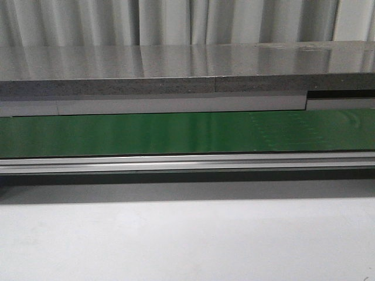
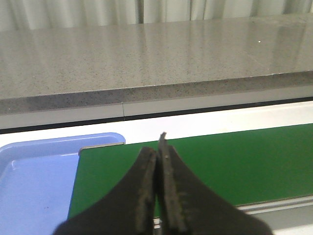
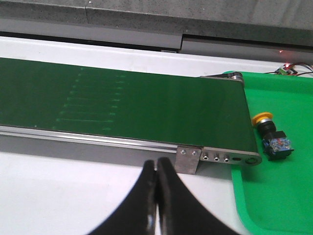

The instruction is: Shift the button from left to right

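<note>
A green conveyor belt (image 1: 187, 133) spans mid-frame above the white desk (image 1: 187, 240). The green tray (image 3: 288, 196) at lower right holds the button (image 3: 271, 134), apparently already delivered. Left gripper (image 2: 160, 144) and right gripper (image 3: 157, 169) sit pressed closed, empty, seemingly parked.

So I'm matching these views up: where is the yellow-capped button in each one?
Front view: not in it.
Left wrist view: not in it.
Right wrist view: the button lies in the green tray, just past the belt's end.
Shared landmark: the green conveyor belt.
</note>
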`<action>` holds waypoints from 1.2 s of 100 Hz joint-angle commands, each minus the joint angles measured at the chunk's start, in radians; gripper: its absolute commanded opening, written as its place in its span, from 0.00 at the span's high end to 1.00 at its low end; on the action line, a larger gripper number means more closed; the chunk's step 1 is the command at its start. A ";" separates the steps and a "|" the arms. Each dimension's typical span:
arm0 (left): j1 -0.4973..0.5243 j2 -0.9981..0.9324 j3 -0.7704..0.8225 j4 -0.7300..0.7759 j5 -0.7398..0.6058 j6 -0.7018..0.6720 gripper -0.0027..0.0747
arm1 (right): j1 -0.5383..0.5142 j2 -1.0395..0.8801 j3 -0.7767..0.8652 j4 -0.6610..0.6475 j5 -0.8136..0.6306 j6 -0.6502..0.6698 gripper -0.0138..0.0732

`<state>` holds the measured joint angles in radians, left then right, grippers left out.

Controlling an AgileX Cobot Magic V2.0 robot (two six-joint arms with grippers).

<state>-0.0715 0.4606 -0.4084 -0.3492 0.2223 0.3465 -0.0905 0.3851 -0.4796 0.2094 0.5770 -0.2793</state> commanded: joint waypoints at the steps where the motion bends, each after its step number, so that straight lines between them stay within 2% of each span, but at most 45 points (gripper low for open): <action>1: -0.008 0.008 -0.029 -0.016 -0.075 -0.003 0.99 | 0.000 0.004 -0.025 0.016 -0.066 -0.003 0.92; 38: -0.008 0.008 -0.029 -0.016 -0.075 -0.003 0.99 | 0.000 -0.013 -0.025 0.013 -0.107 -0.001 0.92; 53: -0.008 0.008 -0.029 -0.016 -0.075 -0.003 0.99 | 0.004 -0.067 -0.013 -0.061 -0.139 0.051 0.92; 67: -0.008 0.008 -0.029 -0.016 -0.075 -0.003 0.99 | 0.044 -0.135 0.059 -0.182 -0.197 0.200 0.92; 75: -0.008 0.008 -0.029 -0.016 -0.075 -0.003 0.99 | 0.072 -0.174 0.122 -0.209 -0.248 0.254 0.92; 98: -0.008 0.008 -0.029 -0.016 -0.075 -0.003 0.99 | 0.099 -0.289 0.287 -0.188 -0.388 0.263 0.92; 120: -0.008 0.008 -0.029 -0.016 -0.075 -0.003 0.99 | 0.099 -0.395 0.394 -0.175 -0.425 0.271 0.92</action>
<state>-0.0715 0.4606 -0.4084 -0.3492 0.2223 0.3465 0.0078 0.0170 -0.0880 0.0245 0.2551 -0.0132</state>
